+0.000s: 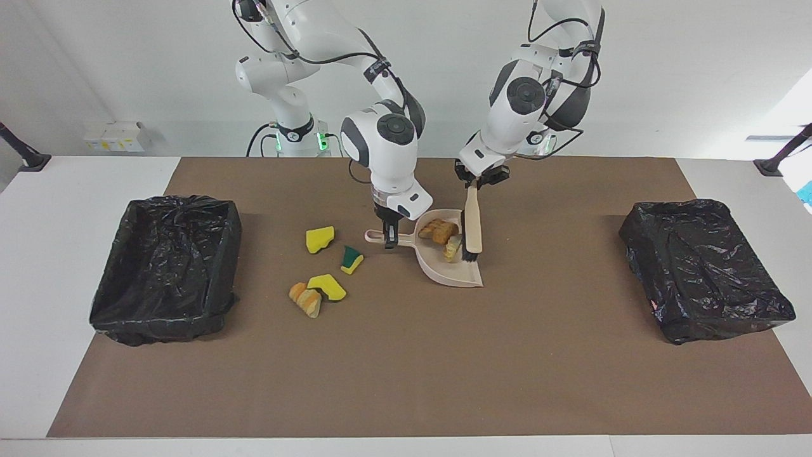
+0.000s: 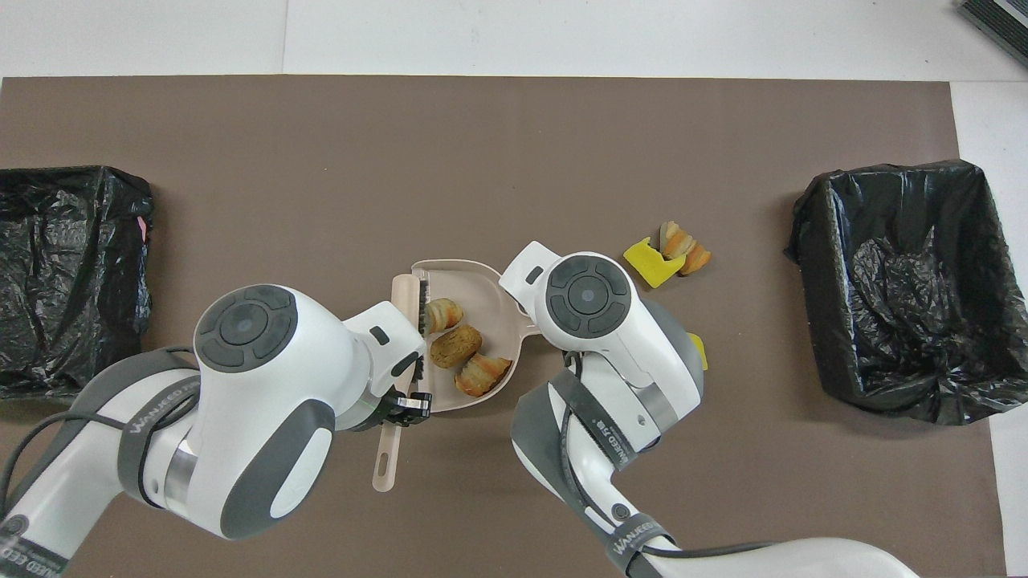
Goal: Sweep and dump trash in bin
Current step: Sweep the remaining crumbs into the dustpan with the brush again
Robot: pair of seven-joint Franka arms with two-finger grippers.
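My right gripper is shut on the handle of the beige dustpan, which lies mid-mat; in the overhead view the dustpan shows but the wrist hides the gripper. Three tan bread lumps lie in the pan. My left gripper is shut on the handle of the brush, whose bristles stand at the pan's open side against one lump; the gripper and brush also show from overhead. On the mat toward the right arm's end lie two yellow sponges, a green-backed sponge and a bread lump.
A black-lined bin stands at the right arm's end of the table, also seen from overhead. A second black-lined bin stands at the left arm's end. A brown mat covers the table.
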